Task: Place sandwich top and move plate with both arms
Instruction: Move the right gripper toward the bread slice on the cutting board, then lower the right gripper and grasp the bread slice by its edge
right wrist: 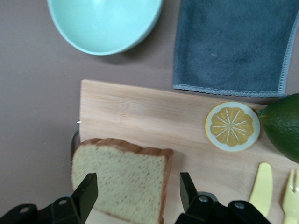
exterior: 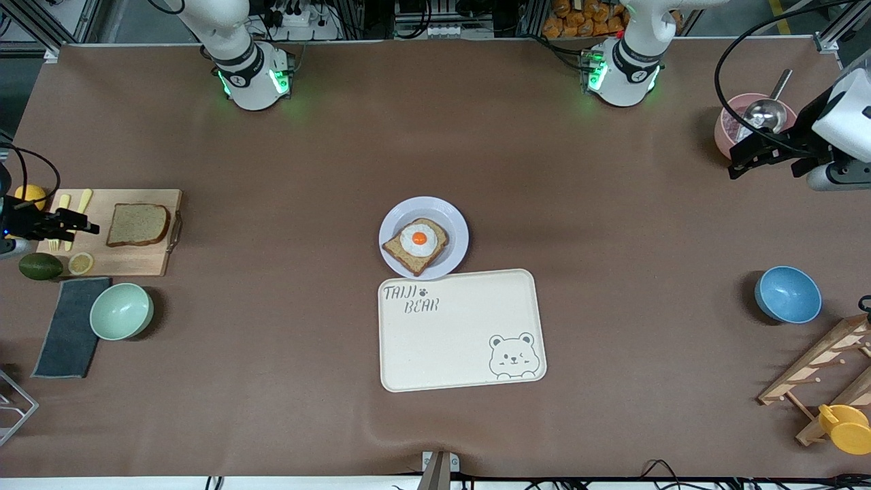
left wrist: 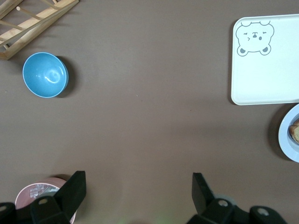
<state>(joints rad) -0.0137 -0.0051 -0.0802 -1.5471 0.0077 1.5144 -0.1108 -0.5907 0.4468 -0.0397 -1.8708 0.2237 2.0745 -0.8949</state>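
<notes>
The sandwich top lies flat on a wooden cutting board at the right arm's end of the table. My right gripper is open and empty over the board's cutlery end. In the right wrist view the bread shows between the spread fingers of the gripper. The plate sits mid-table and holds a bread slice with a fried egg. My left gripper is open and empty over bare table beside a pink bowl; it also shows in the left wrist view.
A cream bear tray lies just nearer the camera than the plate. A mint bowl, grey cloth, avocado and lemon slice are by the board. A blue bowl and wooden rack are at the left arm's end.
</notes>
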